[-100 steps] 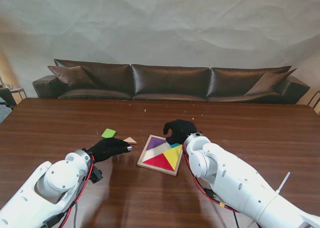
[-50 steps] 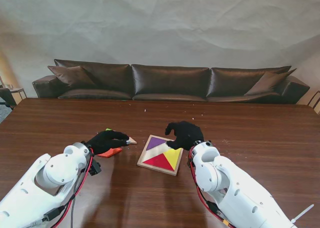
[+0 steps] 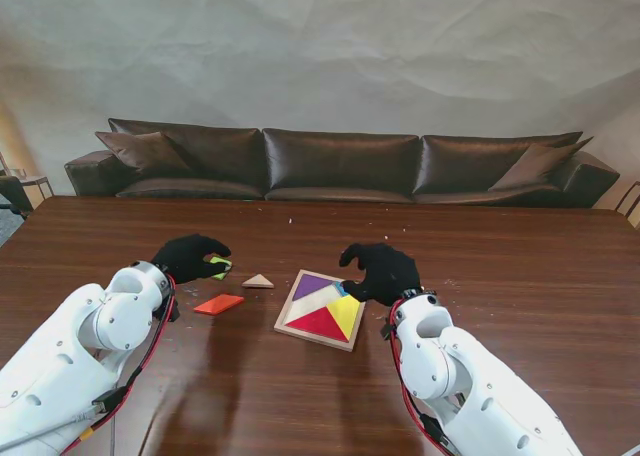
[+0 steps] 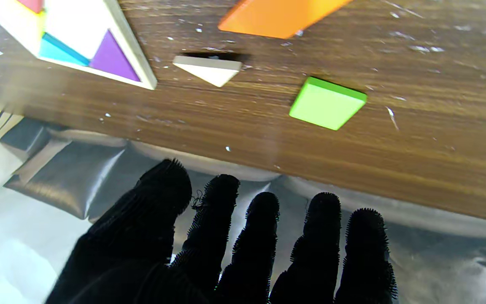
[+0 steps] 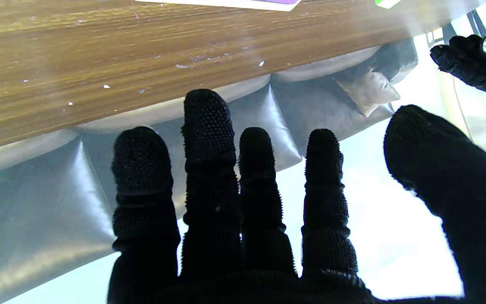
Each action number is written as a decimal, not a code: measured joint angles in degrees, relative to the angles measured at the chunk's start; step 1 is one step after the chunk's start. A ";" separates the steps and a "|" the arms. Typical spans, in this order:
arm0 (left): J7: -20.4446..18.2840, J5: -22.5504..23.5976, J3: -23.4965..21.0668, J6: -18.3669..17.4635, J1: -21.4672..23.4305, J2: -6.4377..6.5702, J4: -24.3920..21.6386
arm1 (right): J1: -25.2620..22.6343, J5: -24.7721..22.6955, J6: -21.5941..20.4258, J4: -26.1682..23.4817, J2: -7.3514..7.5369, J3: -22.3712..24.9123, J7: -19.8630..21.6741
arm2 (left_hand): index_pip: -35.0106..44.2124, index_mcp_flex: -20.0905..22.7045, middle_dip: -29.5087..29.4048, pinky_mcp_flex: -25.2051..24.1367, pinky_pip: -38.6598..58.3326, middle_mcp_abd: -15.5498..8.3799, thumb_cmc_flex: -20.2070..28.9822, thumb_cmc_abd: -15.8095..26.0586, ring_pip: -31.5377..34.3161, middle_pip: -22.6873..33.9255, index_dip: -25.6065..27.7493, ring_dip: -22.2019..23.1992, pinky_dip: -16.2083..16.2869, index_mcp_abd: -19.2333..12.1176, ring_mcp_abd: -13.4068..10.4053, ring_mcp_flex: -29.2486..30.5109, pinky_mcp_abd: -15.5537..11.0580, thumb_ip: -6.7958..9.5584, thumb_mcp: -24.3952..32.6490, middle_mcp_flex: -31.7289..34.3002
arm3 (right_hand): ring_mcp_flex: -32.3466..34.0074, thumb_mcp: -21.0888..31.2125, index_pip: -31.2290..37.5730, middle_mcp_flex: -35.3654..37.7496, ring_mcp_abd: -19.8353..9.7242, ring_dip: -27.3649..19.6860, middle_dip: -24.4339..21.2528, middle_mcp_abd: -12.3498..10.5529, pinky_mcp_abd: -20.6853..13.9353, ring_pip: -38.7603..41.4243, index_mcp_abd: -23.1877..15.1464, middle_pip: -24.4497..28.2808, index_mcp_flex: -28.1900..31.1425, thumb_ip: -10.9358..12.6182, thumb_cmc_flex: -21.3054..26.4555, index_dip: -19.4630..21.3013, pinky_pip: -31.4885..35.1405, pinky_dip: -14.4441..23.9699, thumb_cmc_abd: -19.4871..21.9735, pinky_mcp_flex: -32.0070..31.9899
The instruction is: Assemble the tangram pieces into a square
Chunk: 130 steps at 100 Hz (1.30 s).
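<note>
Sofa (image 3: 340, 163) against the far wall, beyond the table (image 3: 520, 266). Dark wood top, flecked with white specks.

Tray (image 3: 322, 310) at centre, nearer to me than mid-table; holds purple, yellow, red and blue pieces, with a pale gap showing in the left wrist view (image 4: 78, 25).

Right hand (image 3: 378, 272) over the tray's right far corner, fingers (image 5: 209, 126) spread, nothing in it. Contact with the tray: cannot tell.

Left hand (image 3: 187, 256) left of the tray, fingers (image 4: 264, 211) extended and apart, empty, above the green square (image 4: 327, 102).

Loose pieces, all left of the tray and apart from one another: orange piece (image 3: 218, 303) nearest to me, green square farthest, small pale triangle (image 3: 258, 281) between them and closest to the tray.
</note>
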 measured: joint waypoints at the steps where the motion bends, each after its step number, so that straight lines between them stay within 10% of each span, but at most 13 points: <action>1: -0.02 0.26 0.05 -0.05 -0.15 0.07 0.13 | -0.03 0.00 -0.03 0.00 0.00 0.01 -0.05 | 0.00 0.00 0.08 0.00 0.60 -0.18 -0.53 -0.20 0.19 0.01 0.00 0.09 0.20 -0.08 -0.13 0.23 0.00 -0.01 0.45 0.00 | 0.00 0.00 0.00 0.00 0.01 0.00 0.00 0.00 0.00 0.00 0.00 0.00 0.00 0.00 0.00 0.00 0.00 0.00 0.00 0.00; 45: 0.37 13.43 4.45 -1.64 -6.14 2.18 7.34 | -0.49 1.31 -0.97 0.65 -0.19 0.35 -1.45 | -2.64 -6.40 0.53 -15.83 32.82 -4.91 -4.71 -10.55 13.65 -0.33 -2.24 13.17 2.06 -1.61 -8.03 -12.16 -12.76 -1.06 14.21 -3.83 | 0.00 0.00 -0.20 0.00 0.01 0.00 -0.02 0.03 0.00 0.00 0.02 -0.03 0.72 0.00 0.00 0.10 0.00 0.00 0.00 0.00; 130: 6.53 7.70 23.54 -2.18 -22.28 2.38 29.01 | -0.54 2.43 -1.64 2.14 -0.36 0.99 -1.49 | -4.70 -12.06 -1.56 -16.55 27.48 -8.67 -3.91 -11.99 13.58 -0.77 -4.48 12.36 6.05 -4.42 -7.66 -16.65 -13.59 -1.08 18.21 -9.51 | 0.00 0.03 -0.20 0.00 0.01 0.00 -0.60 0.09 0.00 -0.01 0.04 -0.04 0.74 -0.01 0.01 0.09 0.00 0.00 0.00 0.00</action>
